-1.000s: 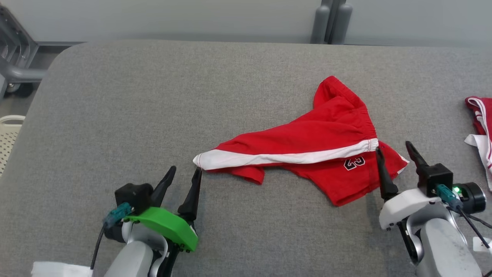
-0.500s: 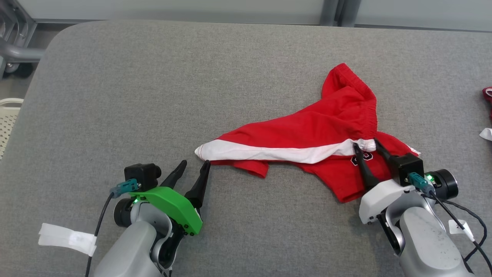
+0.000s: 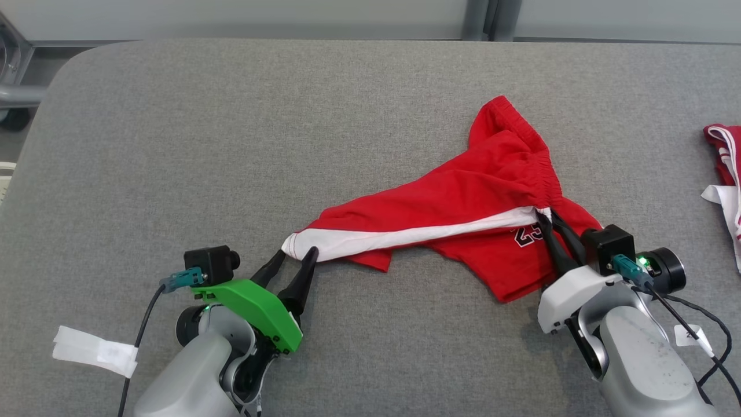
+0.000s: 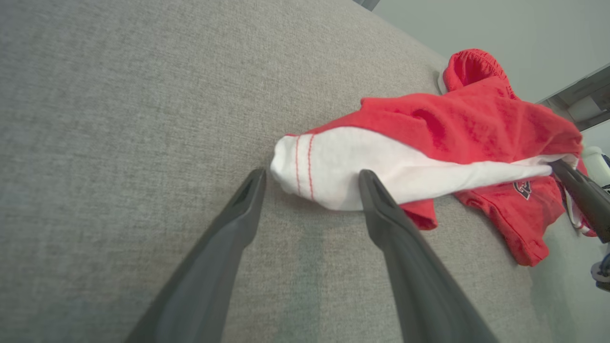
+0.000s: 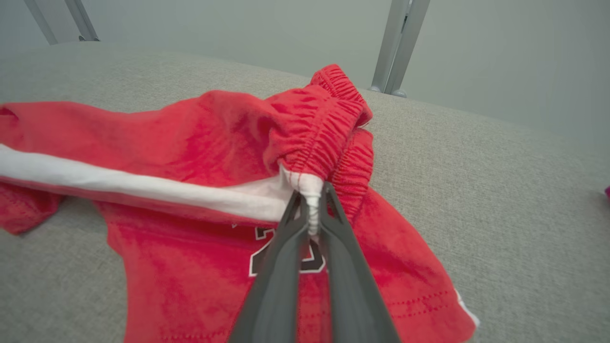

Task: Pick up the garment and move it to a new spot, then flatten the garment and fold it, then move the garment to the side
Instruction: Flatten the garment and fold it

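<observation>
- The garment, red shorts with a white side stripe, lies crumpled on the grey table, right of centre in the head view.
- Its long axis follows the stripe, from about 8 o'clock to 2 o'clock in the head view. The leg hem points to 8 o'clock. The gathered waistband sits at the 2 o'clock end and bends on towards 12.
- The right gripper is clamped on the white end of the waistband.
- The left gripper has its fingers apart, straddling the hem without gripping it.
- A second red-and-white cloth lies at 3 o'clock, well apart.
</observation>
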`<state>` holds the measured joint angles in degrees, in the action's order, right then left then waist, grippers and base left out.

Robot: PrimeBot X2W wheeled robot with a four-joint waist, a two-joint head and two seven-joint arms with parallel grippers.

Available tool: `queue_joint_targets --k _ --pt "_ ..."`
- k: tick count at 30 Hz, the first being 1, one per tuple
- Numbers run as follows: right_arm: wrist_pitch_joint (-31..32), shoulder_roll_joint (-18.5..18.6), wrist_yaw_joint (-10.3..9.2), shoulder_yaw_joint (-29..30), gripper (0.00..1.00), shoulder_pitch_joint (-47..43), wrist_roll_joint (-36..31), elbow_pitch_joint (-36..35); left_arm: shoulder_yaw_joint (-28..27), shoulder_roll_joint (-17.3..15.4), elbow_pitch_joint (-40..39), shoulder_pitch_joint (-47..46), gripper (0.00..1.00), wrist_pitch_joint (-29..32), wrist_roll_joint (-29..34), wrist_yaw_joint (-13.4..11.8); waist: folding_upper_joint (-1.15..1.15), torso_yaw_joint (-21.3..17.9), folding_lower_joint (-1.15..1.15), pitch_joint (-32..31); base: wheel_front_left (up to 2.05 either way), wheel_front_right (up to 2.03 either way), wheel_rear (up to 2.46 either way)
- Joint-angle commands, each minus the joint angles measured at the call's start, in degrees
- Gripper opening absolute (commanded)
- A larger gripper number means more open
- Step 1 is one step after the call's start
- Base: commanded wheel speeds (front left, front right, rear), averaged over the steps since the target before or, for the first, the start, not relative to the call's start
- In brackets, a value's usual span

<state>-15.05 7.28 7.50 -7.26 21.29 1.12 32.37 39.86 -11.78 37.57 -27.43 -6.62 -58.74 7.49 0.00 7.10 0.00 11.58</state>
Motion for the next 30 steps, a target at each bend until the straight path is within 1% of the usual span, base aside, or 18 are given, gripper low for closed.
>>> queue_joint_targets --k 1,6,7,9,10,12,15,17,19,21,23,25,28,30 --pt "-0.16 0.14 -0.02 -0.13 0.00 0.35 0.42 -0.22 0.57 -0.33 0.54 -1.06 1.00 -0.23 -1.24 0.00 0.00 -0.13 0.00 -0.04 0.00 0.00 0.00" --pt "-0.16 0.51 -0.02 -0.47 0.00 0.26 0.48 -0.30 2.70 -0.41 0.79 -2.11 1.00 -1.18 -4.59 0.00 0.00 -0.40 0.00 -0.22 0.00 0.00 0.00" --pt "-0.16 0.62 -0.02 -0.57 0.00 0.21 0.51 -0.29 3.40 -0.43 0.54 -2.30 0.85 -1.38 -4.91 0.00 0.00 -0.46 0.00 -0.30 0.00 0.00 0.00" --pt "-0.16 0.91 -0.02 -0.67 0.00 0.18 0.68 -0.34 4.63 -0.57 -0.24 -2.68 0.11 -2.07 -5.48 0.00 0.00 -0.55 0.00 -0.42 0.00 0.00 0.00" --pt "-0.16 1.02 -0.02 -0.76 0.00 0.14 0.79 -0.40 5.64 -0.91 -0.93 -2.93 0.00 -2.03 -5.63 0.00 0.00 -0.59 0.00 -0.49 0.00 0.00 0.00" --pt "-0.16 1.04 -0.02 -0.80 0.00 0.09 1.46 -1.15 7.42 -2.26 -2.27 -3.71 0.00 -2.52 -5.29 0.00 0.00 -0.70 0.00 -0.56 0.00 0.00 0.00" --pt "-0.17 1.36 -0.02 -0.16 0.00 1.34 4.56 -2.71 9.02 -3.97 -5.67 -5.69 0.00 -2.18 -6.00 0.00 0.00 -0.74 0.00 -0.10 0.00 0.00 0.00" --pt "-0.17 2.41 -0.02 -0.22 0.00 3.70 7.22 -4.41 9.31 -6.15 -9.13 -8.14 0.00 -0.96 -6.61 -0.01 0.00 -0.76 0.00 0.77 0.00 0.00 0.00" --pt "0.55 4.47 -0.02 -1.04 0.00 6.81 9.78 -6.03 8.62 -8.84 -12.82 -11.91 0.00 0.27 -6.80 -0.01 0.00 -0.68 0.00 1.93 0.00 0.00 0.00" --pt "3.32 6.19 -0.02 -1.70 0.00 11.49 14.17 -8.78 7.52 -10.98 -16.38 -16.56 0.00 2.30 -7.10 -0.01 0.00 -0.58 0.00 3.81 0.00 0.00 0.00" --pt "7.95 8.62 -0.02 -2.25 0.00 17.05 18.70 -11.81 5.96 -12.84 -18.75 -21.92 0.00 4.83 -7.33 -0.02 0.00 -0.69 0.00 6.21 0.00 0.00 0.00" --pt "13.11 10.03 -0.02 -2.61 0.00 23.29 22.64 -14.90 4.25 -14.31 -20.96 -27.78 0.00 7.17 -7.00 -0.45 0.00 -1.13 0.00 9.19 0.00 0.00 0.00" --pt "20.60 10.48 -0.02 -1.40 0.00 33.41 27.65 -16.69 2.39 -15.43 -22.53 -36.54 0.00 10.82 -6.10 -1.36 0.00 -1.78 0.00 14.21 0.00 0.00 0.00" --pt "24.49 10.48 -0.02 -0.35 0.00 40.32 28.33 -15.69 1.67 -15.50 -22.17 -42.37 0.00 12.90 -4.99 -1.87 0.00 -2.10 0.00 17.65 0.00 0.00 0.00"
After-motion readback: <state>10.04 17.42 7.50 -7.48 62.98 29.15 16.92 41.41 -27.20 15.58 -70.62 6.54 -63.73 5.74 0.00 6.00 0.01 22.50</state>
